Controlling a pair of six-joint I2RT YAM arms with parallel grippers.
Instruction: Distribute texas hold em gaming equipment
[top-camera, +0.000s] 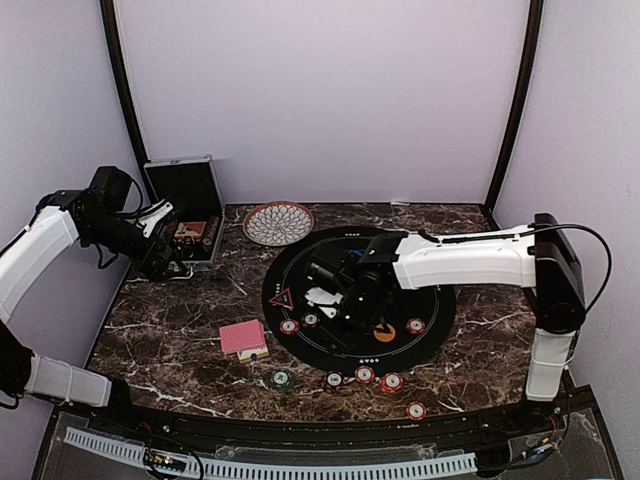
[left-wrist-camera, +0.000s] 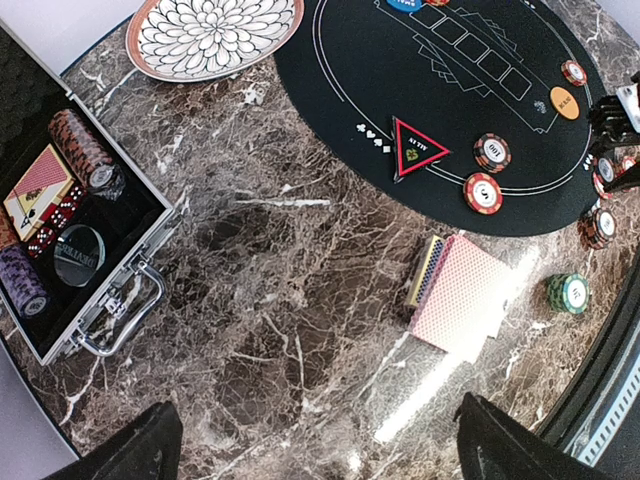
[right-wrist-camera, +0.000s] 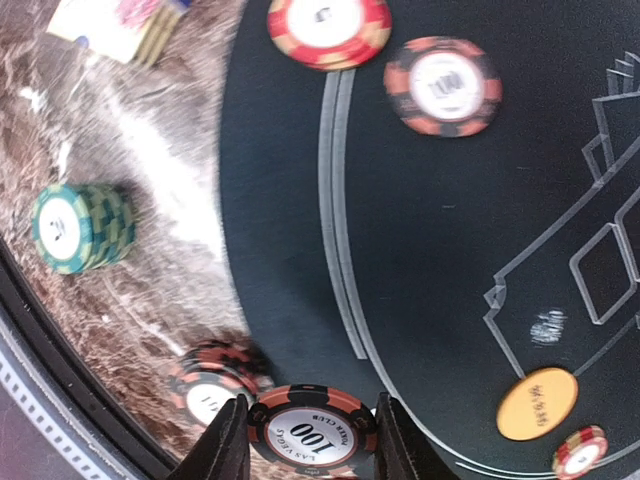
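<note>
A red-and-black striped round poker chip (right-wrist-camera: 312, 432), face up, sat clamped by its rim in the right gripper (right-wrist-camera: 312, 448).

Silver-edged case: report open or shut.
Open. The case has its lid up, with chip rolls and cards showing inside.

arms (top-camera: 465, 262): white shells, black joints | cables (top-camera: 480, 238): thin, black | fingers (right-wrist-camera: 222, 445): black, flat, tapered

Dark brown marble surface (left-wrist-camera: 300, 330), veined white. Round mat (left-wrist-camera: 380, 60) black with white outlines; triangle marker (left-wrist-camera: 417, 148) black, edged red; button (right-wrist-camera: 537, 403) orange. The 100 chip (right-wrist-camera: 312, 435) is red-and-black striped around a white centre. Chip stack (right-wrist-camera: 82, 227) green, its paler stripes perhaps yellowish through the blur. Cards (left-wrist-camera: 462, 290) red-backed, finely latticed. Bowl (left-wrist-camera: 215, 35) white with black-outlined petals, rusty rim.
</note>
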